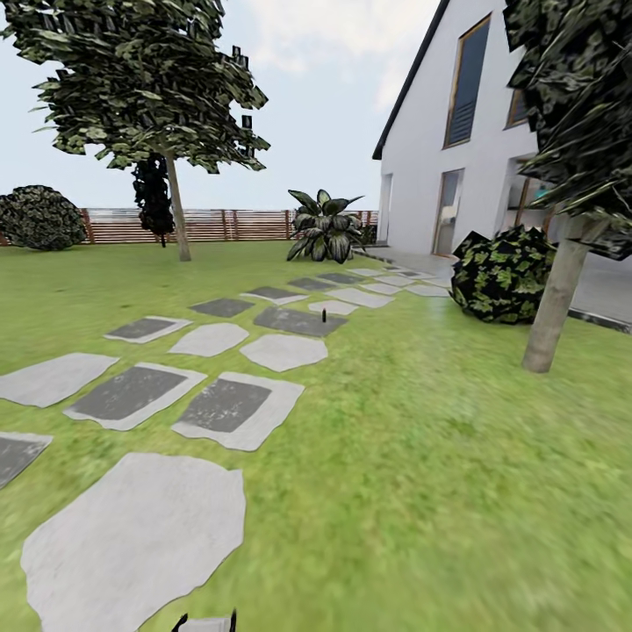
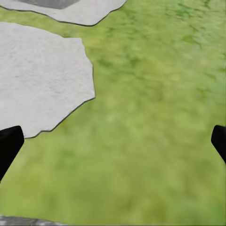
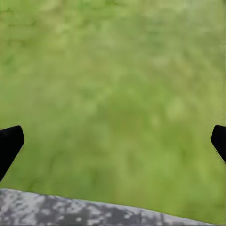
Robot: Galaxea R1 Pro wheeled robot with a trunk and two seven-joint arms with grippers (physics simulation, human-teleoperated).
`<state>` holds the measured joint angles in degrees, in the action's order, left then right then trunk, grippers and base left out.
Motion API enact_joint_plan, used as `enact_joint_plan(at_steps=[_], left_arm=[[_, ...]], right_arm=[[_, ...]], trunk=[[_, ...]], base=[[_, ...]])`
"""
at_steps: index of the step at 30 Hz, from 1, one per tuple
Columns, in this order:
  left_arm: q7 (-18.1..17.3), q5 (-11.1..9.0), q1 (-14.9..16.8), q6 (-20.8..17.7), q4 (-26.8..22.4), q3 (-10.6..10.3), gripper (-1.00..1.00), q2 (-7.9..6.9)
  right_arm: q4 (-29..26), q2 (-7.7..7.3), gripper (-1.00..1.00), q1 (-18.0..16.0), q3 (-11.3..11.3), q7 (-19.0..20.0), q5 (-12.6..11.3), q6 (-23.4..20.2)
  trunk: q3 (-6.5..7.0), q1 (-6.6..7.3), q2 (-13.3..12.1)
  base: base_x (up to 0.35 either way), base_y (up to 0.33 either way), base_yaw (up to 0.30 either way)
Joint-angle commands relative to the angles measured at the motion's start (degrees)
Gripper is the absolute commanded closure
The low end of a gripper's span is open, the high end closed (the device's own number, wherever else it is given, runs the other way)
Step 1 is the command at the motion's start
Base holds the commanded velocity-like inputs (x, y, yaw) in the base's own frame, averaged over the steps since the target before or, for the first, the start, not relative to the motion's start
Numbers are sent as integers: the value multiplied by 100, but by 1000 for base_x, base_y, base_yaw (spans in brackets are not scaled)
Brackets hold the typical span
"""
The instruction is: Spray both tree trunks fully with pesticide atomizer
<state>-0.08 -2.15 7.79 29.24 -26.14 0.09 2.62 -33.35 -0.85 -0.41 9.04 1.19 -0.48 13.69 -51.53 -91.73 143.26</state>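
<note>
Approach phase, robot standing on the lawn beside a path of grey stepping stones. The pesticide atomizer appears in the head view as a tiny dark upright speck far ahead, on a dark grey stone about midway along the path; its long axis looks vertical, though it is too small to be sure. It lies well apart from both arms, straight ahead and slightly right of the path's near end — neither arm is clearly the nearer. The left gripper has its dark fingertips spread wide at the frame edges, nothing between them, over grass beside a stone slab; the right gripper is likewise spread and empty above bare grass. One tree trunk rises near on the right, the other trunk stands far off toward the slatted fence. The coming move is judged to be a drive forward, not a reach.
</note>
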Motion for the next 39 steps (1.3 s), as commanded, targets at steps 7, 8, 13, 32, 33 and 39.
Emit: enact_joint_plan(at_steps=[7, 8, 13, 32, 33, 39], left_arm=[[-1, -21, 3, 14, 4, 0, -100, 2], [-1, -20, 3, 13, 4, 0, -100, 2], [-1, -20, 3, 17, 4, 0, -100, 1], [-1, -19, 3, 16, 4, 0, -100, 3], [-1, -18, 3, 15, 4, 0, -100, 2], [-1, -21, 3, 15, 4, 0, -100, 1]], right_arm=[[2, 4, -100, -3, 11, 13, -5, 20], [3, 5, -100, -3, 11, 13, -5, 20], [3, 4, -100, -3, 11, 13, -5, 20], [-5, 4, -100, -3, 11, 13, -5, 20], [-5, 5, -100, -3, 11, 13, -5, 20], [-5, 1, -100, -3, 11, 13, -5, 20]], trunk=[[-6, -2, 2], [-6, -2, 2], [-6, -2, 2], [-6, -2, 2], [-6, -2, 2], [-6, -2, 2]], base=[[327, 0, 0], [327, 0, 0], [327, 0, 0], [327, 0, 0], [327, 0, 0], [327, 0, 0]])
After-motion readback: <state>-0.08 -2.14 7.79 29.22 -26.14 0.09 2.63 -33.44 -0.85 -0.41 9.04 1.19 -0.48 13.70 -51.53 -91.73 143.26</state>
